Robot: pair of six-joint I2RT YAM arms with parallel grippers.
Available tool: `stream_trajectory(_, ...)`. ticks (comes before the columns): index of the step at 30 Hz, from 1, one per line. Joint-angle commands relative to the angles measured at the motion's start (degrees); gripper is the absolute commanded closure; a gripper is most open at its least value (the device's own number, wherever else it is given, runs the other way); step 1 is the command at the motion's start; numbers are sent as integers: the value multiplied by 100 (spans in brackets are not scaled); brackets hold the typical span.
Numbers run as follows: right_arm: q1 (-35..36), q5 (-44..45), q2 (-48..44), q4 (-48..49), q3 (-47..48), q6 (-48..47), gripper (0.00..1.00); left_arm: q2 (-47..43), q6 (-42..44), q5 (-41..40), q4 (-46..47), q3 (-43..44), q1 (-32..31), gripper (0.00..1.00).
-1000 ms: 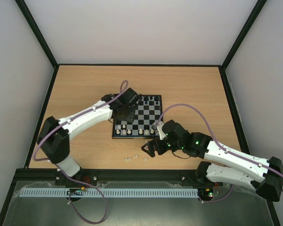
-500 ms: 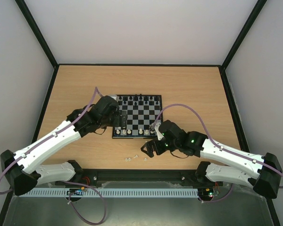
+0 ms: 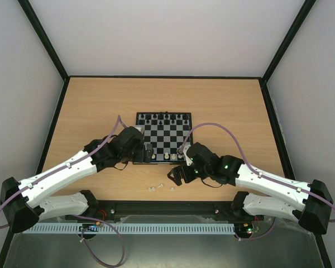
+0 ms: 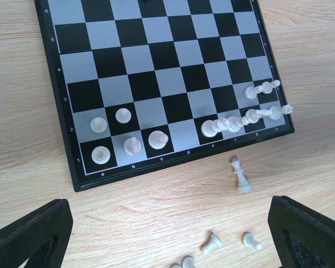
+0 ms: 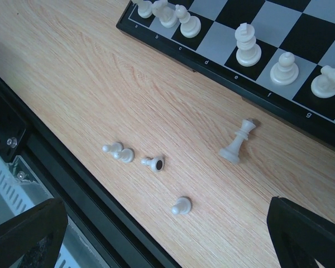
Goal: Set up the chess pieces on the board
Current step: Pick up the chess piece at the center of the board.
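Note:
The board (image 3: 168,134) lies mid-table, with white chess pieces (image 3: 156,157) along its near rows. In the left wrist view the board (image 4: 156,56) has white pieces (image 4: 133,146) at its near-left corner and more (image 4: 234,123) at near right. A taller white piece (image 4: 241,176) lies on the wood just off the board; it also shows in the right wrist view (image 5: 237,144). Several small white pieces (image 5: 153,162) lie loose on the wood (image 3: 161,186). My left gripper (image 3: 148,152) (image 4: 167,245) is open and empty. My right gripper (image 3: 176,175) (image 5: 167,234) is open and empty above the loose pieces.
Small black pieces (image 3: 166,118) stand along the board's far rows. A black frame rail (image 5: 72,184) runs along the table's near edge, close to the loose pieces. Black posts and pale walls enclose the table.
My left arm has swung back off the board, toward the near left; its gripper is now by the board's near-left corner. The right arm has barely moved.

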Motion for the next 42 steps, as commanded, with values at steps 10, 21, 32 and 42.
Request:
stream_trajectory(10,-18,308,-17,-261,161,63,1,-113,-352,-7,429,-349,-435,1)
stream_trajectory(21,-18,531,-74,-288,151,134,2,138,-241,74,586,-185,-669,1)
stream_trajectory(32,-12,368,-166,-228,110,101,1,229,-576,-174,533,-282,-1033,1)
stream_trajectory(42,-16,369,-175,-238,123,98,1,-87,-768,-297,-169,-303,-1082,1)
